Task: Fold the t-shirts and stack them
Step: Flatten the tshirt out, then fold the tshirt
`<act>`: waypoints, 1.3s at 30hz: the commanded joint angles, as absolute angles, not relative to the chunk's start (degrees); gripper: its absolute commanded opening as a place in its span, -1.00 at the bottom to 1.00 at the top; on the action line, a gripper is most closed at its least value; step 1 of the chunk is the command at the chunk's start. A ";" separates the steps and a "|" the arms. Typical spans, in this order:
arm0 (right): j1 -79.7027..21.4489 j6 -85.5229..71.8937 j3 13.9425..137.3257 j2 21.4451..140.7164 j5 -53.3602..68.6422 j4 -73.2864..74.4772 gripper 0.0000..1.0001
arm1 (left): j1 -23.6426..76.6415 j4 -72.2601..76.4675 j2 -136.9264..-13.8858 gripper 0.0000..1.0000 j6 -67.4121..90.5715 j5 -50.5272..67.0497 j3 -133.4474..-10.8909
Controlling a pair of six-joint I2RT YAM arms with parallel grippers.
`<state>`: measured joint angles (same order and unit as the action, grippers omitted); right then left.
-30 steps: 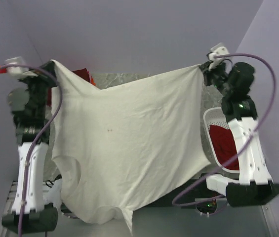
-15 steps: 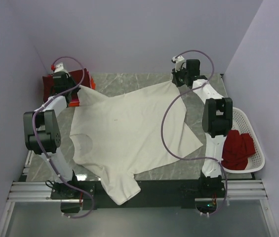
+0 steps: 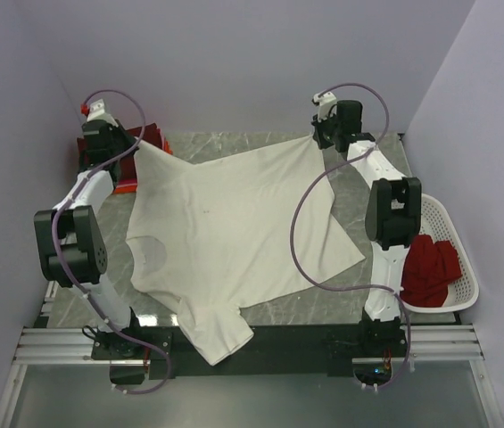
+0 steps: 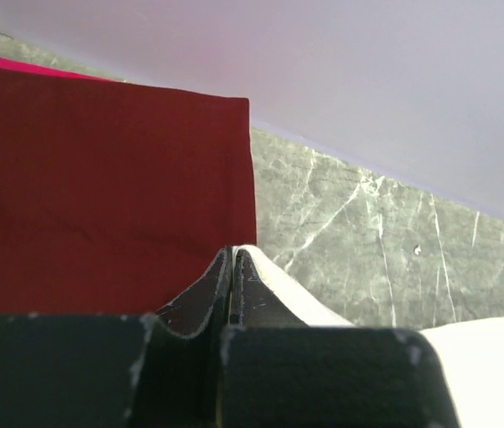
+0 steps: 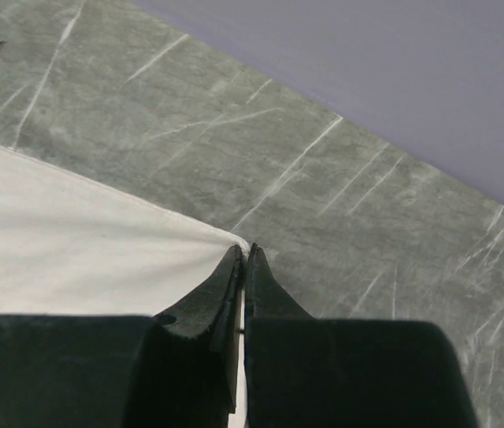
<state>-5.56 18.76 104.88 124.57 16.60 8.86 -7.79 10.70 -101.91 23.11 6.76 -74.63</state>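
The large cream-white t-shirt (image 3: pixel 234 232) lies spread over the grey marble table (image 3: pixel 367 192), and its near end droops over the front edge. My left gripper (image 3: pixel 137 141) is shut on its far left corner. In the left wrist view that gripper (image 4: pixel 232 255) pinches the cream cloth (image 4: pixel 298 296) just in front of a folded dark maroon t-shirt (image 4: pixel 100 178). My right gripper (image 3: pixel 318 138) is shut on the far right corner. In the right wrist view the gripper (image 5: pixel 242 252) nips the tip of the white cloth (image 5: pixel 73 232).
A white lattice basket (image 3: pixel 452 221) at the right edge holds red t-shirts (image 3: pixel 430 267). The folded maroon and red pile (image 3: pixel 125 185) lies at the far left, partly under the cream shirt. A pink edge (image 4: pixel 20 61) shows behind the maroon cloth. The back wall is close behind both grippers.
One second ago the cream shirt hung stretched in the air between both grippers. Both arms have since reached far and low and laid it flat; the left gripper pulled its corner further left.
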 commanded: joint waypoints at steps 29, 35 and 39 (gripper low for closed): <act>-0.79 19.95 81.65 103.98 25.75 2.02 -1.00 | -5.71 2.20 -71.72 -0.99 28.56 7.91 -52.47; -0.35 20.30 80.42 103.01 26.37 2.46 -1.00 | -5.01 0.27 -67.33 -0.99 30.84 7.21 -49.58; -0.35 20.65 80.68 103.88 26.19 2.46 -1.00 | -4.66 -1.91 -64.43 -0.99 32.08 7.30 -46.94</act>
<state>-0.80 19.59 80.93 105.89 25.82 5.06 -5.02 -0.49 -67.29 30.06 7.73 -48.23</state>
